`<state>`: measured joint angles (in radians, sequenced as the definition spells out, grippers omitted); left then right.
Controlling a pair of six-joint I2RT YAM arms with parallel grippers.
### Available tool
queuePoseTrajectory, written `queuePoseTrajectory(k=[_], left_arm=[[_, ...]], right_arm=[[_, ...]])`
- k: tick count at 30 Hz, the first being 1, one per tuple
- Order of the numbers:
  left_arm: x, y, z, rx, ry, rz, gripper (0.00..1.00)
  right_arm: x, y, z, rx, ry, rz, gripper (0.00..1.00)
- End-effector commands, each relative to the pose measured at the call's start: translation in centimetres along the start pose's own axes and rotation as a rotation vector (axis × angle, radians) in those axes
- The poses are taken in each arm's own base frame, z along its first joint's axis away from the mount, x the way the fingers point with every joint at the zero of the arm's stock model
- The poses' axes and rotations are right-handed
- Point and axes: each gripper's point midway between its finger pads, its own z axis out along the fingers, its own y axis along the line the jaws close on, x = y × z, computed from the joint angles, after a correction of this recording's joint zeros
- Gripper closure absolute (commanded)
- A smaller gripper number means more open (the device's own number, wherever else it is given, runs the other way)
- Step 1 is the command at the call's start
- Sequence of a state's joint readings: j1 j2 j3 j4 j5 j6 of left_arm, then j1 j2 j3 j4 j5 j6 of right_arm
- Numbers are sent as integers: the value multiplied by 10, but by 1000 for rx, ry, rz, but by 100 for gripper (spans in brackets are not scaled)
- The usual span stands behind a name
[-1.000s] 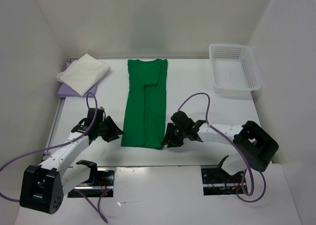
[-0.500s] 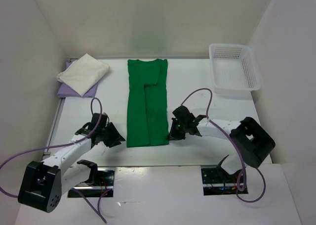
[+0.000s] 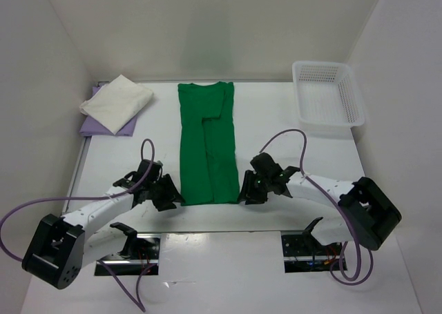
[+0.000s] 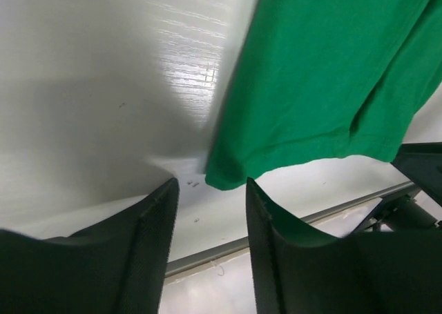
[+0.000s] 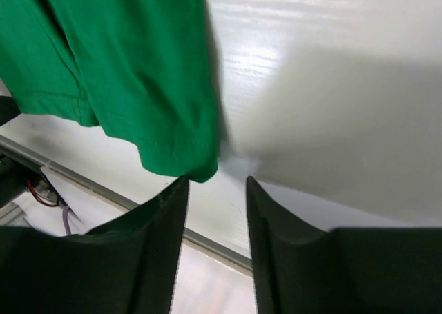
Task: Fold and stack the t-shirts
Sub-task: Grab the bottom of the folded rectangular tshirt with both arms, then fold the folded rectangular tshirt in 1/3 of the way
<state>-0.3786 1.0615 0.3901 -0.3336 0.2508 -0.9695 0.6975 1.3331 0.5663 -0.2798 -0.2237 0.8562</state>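
The bright green t-shirt lies flat in mid-table as a long strip, folded lengthwise, collar at the far end. My left gripper is at its near left corner and my right gripper at its near right corner. In the left wrist view the left gripper is open, and the green shirt's corner lies just beyond its tips. The right gripper is also open, with the hem corner just ahead of it. The cream t-shirt lies folded on the lavender one at the far left.
A white lattice basket stands at the far right of the white table. White walls close in the left, right and back. A metal rail runs along the table's near edge just behind both grippers.
The near end of the green shirt has shifted right and now lies squarer. Both grippers have moved right, the left one also nearer, ending at its two near corners.
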Motion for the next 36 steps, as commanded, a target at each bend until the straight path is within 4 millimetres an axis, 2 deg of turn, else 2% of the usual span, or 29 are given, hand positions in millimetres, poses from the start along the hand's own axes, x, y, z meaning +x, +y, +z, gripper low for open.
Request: queuePoseTrajectory(k=[1,6,11,14,16,18,19,22,23,25,27,28,30,31,32,33,35,36], left_arm=[[2,-3,4,4,27,17,49],[-7,-6,5,-4,1,31,64],[-8,-12,7,31,-2,17,63],[-4,-9,12,26,20,12,65],[-6,-13,11,33,15,14,74],[-9,-13,9,29,2,26,81],[-8,-13,7,28,3,26,89],[-8,-14,2,36,-3,29,97],[-4,-11,1,22,8,24,98],[2,-15,-6,47,27,26,100],[14,-18,-12,69,67,-6,100],[26,-18,-18,95,107,-19,100],[33,-17,-27,97,119,-30,100],[36,-23,-38,141,112,-29,100],[42,-21,-44,135,128,-44,100],[42,-24,-50,145,121,-39,100],[42,-29,-63,150,116,-47,100],[31,-45,-75,178,78,-22,100]], right_arm=[[2,10,4,-60,7,19,58],[6,13,8,-92,30,34,60],[7,13,10,-101,35,43,63],[6,10,15,-87,32,46,71],[3,11,17,-81,25,46,77],[-1,14,16,-83,11,35,87],[-3,13,17,-77,3,35,89],[1,8,17,-58,17,32,98],[1,13,11,-78,15,27,99],[18,6,6,-60,44,59,100],[30,10,-6,-86,48,81,100],[36,8,-11,-80,58,95,100],[44,19,-27,-151,74,114,100],[48,22,-33,-159,79,125,100],[52,15,-38,-123,83,135,100],[49,26,-51,-167,67,122,100],[45,35,-65,-166,66,97,100],[35,37,-71,-160,41,91,100]])
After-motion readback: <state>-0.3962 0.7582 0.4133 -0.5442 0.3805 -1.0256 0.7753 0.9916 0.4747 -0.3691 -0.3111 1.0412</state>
